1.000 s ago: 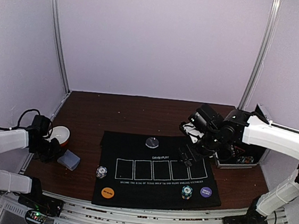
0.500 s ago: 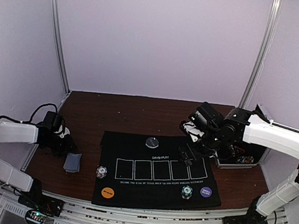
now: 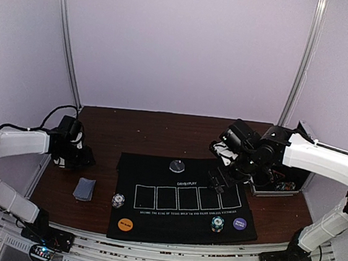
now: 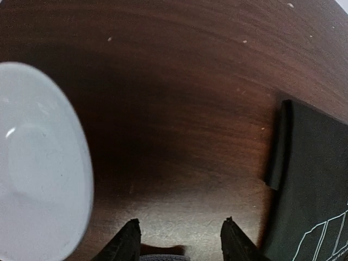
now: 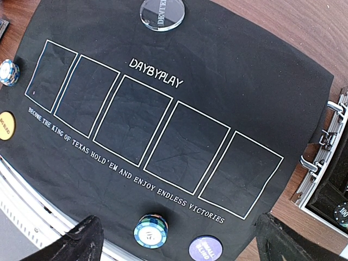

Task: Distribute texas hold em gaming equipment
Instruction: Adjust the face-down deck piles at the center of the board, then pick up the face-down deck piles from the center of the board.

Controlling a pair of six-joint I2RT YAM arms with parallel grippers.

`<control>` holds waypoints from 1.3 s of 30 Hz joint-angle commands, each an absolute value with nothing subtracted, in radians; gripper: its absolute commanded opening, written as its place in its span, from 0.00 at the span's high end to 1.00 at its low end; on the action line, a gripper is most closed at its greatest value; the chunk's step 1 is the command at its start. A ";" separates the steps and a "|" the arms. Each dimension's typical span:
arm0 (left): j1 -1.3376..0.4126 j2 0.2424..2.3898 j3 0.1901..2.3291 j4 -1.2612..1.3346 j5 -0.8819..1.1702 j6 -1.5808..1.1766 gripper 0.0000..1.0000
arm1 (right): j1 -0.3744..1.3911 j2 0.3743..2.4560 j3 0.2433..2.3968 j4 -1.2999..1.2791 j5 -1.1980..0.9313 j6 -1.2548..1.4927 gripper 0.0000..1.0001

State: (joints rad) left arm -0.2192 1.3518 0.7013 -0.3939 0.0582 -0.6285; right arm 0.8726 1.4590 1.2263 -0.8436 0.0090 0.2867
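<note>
A blue-grey deck of playing cards (image 3: 84, 188) lies flat on the wood, left of the mat. My left gripper (image 3: 78, 156) hovers just behind it, open and empty; its fingertips (image 4: 128, 235) stand apart over bare table. On the black mat (image 3: 184, 216) sit a clear dealer disc (image 3: 177, 166), a chip stack (image 3: 117, 200), an orange disc (image 3: 125, 224), a second chip stack (image 3: 217, 223) and a purple disc (image 3: 239, 224). My right gripper (image 3: 219, 181) hangs open above the mat's right side. Below it lie that chip stack (image 5: 150, 231) and the purple disc (image 5: 205, 248).
A white bowl (image 4: 38, 190) sits left of my left gripper, hidden under the arm in the top view. The silver case (image 3: 277, 185) stands open right of the mat, its latches (image 5: 326, 141) near my right gripper. The mat's left corner (image 4: 277, 147) is folded up.
My left gripper has let go of the card deck, leaving it on the wood. It has drawn back toward the rear, beside the bowl. The right arm has not moved.
</note>
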 commanded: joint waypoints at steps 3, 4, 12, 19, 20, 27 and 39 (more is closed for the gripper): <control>-0.323 1.297 0.810 -0.546 -0.070 -0.552 0.45 | 0.866 1.446 1.265 -0.870 0.018 0.282 0.00; -0.344 1.286 0.831 -0.581 -0.098 -0.549 0.44 | 0.866 1.446 1.267 -0.869 0.018 0.278 0.00; -0.500 1.267 0.915 -0.976 -0.268 -0.601 0.02 | 0.866 1.462 1.263 -0.865 0.009 0.271 0.00; -0.601 1.261 0.841 -1.047 -0.252 -0.650 0.02 | 0.866 1.465 1.263 -0.863 0.004 0.265 0.00; -0.601 1.264 0.832 -1.040 -0.261 -0.649 0.02 | 0.866 1.465 1.262 -0.862 0.003 0.265 0.00; -0.599 1.344 0.797 -0.907 -0.217 -0.630 0.02 | 0.866 1.465 1.256 -0.868 -0.001 0.265 0.00; -0.546 1.482 0.756 -0.798 -0.163 -0.596 0.02 | 0.866 1.457 1.243 -0.859 0.001 0.252 0.00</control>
State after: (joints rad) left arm -0.5720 1.4475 0.7742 -0.8680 -0.2138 -0.6243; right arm 0.8726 1.4590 1.2430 -0.8463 0.0048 0.2646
